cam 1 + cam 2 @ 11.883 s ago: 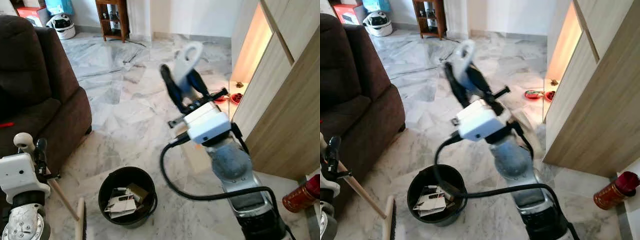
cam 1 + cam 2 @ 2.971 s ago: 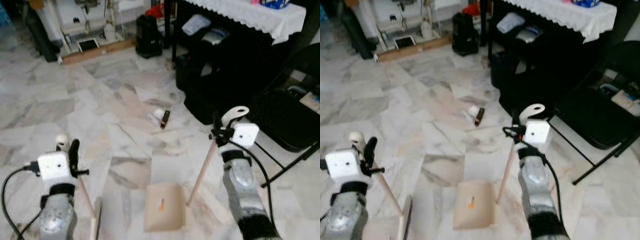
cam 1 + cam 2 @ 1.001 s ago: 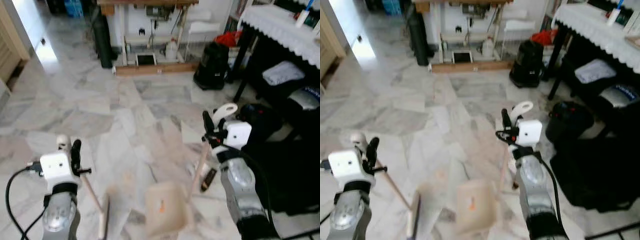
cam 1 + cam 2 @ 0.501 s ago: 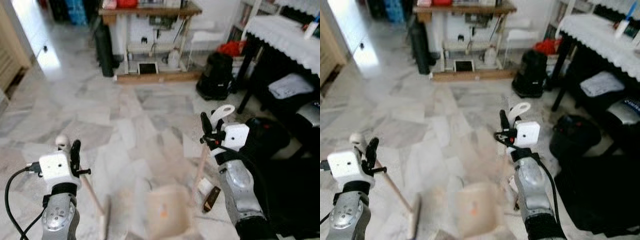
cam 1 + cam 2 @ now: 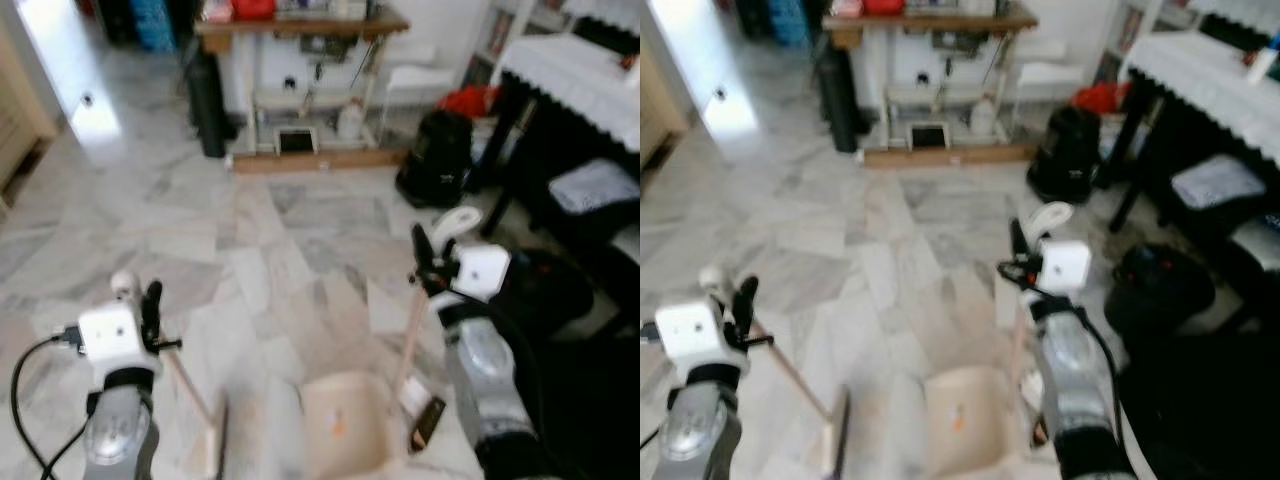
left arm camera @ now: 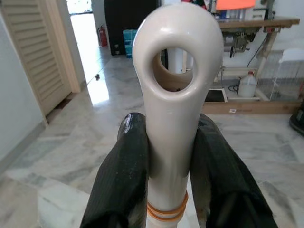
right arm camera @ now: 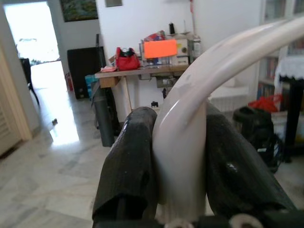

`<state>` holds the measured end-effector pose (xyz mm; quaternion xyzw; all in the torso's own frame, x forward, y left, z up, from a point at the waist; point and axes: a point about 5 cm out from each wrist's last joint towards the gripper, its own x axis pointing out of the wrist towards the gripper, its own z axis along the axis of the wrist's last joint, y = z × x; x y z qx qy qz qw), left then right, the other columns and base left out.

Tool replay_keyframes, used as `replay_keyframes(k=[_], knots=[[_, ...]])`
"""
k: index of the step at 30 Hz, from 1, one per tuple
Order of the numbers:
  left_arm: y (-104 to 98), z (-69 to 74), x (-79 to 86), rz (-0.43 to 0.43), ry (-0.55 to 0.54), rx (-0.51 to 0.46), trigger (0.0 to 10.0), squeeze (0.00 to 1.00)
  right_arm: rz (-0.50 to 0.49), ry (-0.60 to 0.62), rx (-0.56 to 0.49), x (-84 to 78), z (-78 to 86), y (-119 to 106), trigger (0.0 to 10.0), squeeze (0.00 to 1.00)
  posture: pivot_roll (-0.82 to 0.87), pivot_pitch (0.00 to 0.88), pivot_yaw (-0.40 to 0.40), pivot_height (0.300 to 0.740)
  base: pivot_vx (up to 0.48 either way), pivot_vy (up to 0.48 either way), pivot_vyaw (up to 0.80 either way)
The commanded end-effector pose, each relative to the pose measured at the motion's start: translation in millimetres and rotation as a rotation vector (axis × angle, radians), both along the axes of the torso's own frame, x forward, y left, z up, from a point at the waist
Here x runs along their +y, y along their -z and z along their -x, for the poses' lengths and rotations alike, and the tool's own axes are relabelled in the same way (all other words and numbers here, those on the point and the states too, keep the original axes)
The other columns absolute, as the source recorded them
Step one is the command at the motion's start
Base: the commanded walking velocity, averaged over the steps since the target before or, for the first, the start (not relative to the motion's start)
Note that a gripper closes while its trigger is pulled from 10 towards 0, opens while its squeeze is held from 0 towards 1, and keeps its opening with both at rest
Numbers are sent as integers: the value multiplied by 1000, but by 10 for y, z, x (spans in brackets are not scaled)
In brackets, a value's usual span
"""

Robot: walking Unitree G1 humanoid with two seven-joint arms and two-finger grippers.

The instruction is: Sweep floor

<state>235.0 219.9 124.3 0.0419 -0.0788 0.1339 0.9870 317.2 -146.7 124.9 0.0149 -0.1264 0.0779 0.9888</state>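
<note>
Left gripper (image 6: 168,156) pinching the broom (image 5: 205,435) handle, right gripper (image 7: 178,161) clamped on the dustpan (image 5: 345,435) handle, pan on the marble floor (image 5: 200,220) beside the litter (image 5: 422,410); risk: blurred view, broom could knock litter past the pan.

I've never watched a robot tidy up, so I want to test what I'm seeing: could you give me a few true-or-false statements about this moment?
1. The left gripper is shut on the broom handle. True.
2. The right gripper hangs empty. False: its jaws clamp the dustpan handle.
3. The dustpan rests on a carpet. False: it sits on the marble floor.
4. Small litter lies beside the dustpan. True.
5. The broom head is inside the dustpan. False: it sits apart, towards the robot's left.
</note>
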Motion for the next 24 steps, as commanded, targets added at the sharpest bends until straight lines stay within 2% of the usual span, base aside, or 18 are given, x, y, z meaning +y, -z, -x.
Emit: replay_keyframes(k=[1,13,16,24], knots=[[-79,-11,-21,1,8,-43,10000,0,9,17,-33,-59,-13,-78,10000,0,-19,56,23,740,398,0,0],[-92,-15,0,2,8,-49,10000,0,1,19,-29,-42,-21,-73,10000,0,-18,56,26,740,396,0,0],[-97,-13,-11,7,15,-54,10000,0,0,24,-24,-54,-23,-69,10000,0,-18,56,26,740,102,0,0],[-94,-17,-27,16,29,-56,10000,0,15,39,-4,-78,-28,-42,10000,0,-19,58,26,740,0,0,-800]])
